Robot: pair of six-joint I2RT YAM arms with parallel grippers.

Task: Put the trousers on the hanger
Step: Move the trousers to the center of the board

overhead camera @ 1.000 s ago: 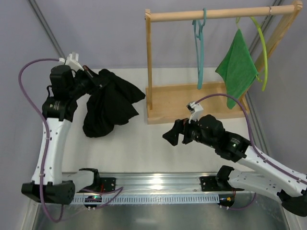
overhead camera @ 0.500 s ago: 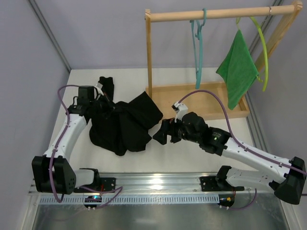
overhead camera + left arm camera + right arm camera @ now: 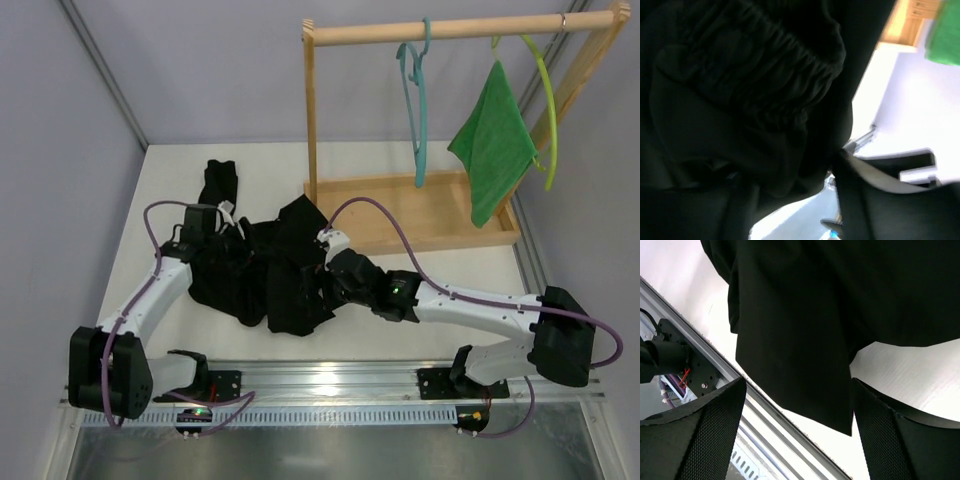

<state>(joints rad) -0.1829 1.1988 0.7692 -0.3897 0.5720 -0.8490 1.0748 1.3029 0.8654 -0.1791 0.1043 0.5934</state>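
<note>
— While the right gripper (image 3: 799,385) sits low over the trousers (image 3: 255,270), what has it got?
— Nothing. Its fingers (image 3: 700,435) stand wide apart, with a flat black flap lying between them and neither pad pressed on it.
— And the left gripper (image 3: 215,228)?
— Down on the heap's far side from the right one. Its wrist view is filled with gathered black cloth, an elastic waistband by the look. Its jaws are apart, not closed on that.
— So what is the step?
— I judge it is getting a sound hold of the garment, which lies crumpled on the table (image 3: 270,160) directly under both grippers. The right one should take the flap's edge deep between its fingers, and take one layer, not a bunch. A shallow pinch on such soft cloth would likely slip on the lift.
— The hanger (image 3: 418,110)?
— Up and beyond the right gripper, well apart from it, hooked on the wooden rail (image 3: 450,28). Further to that gripper's right hang a green cloth (image 3: 492,145) and a yellow-green hanger (image 3: 548,110).
— Any containers?
— Only the rack's shallow wooden tray (image 3: 400,215), just beyond the right gripper. I see only the rack's post rising from it. The cloth's tip dangles above its right end.
</note>
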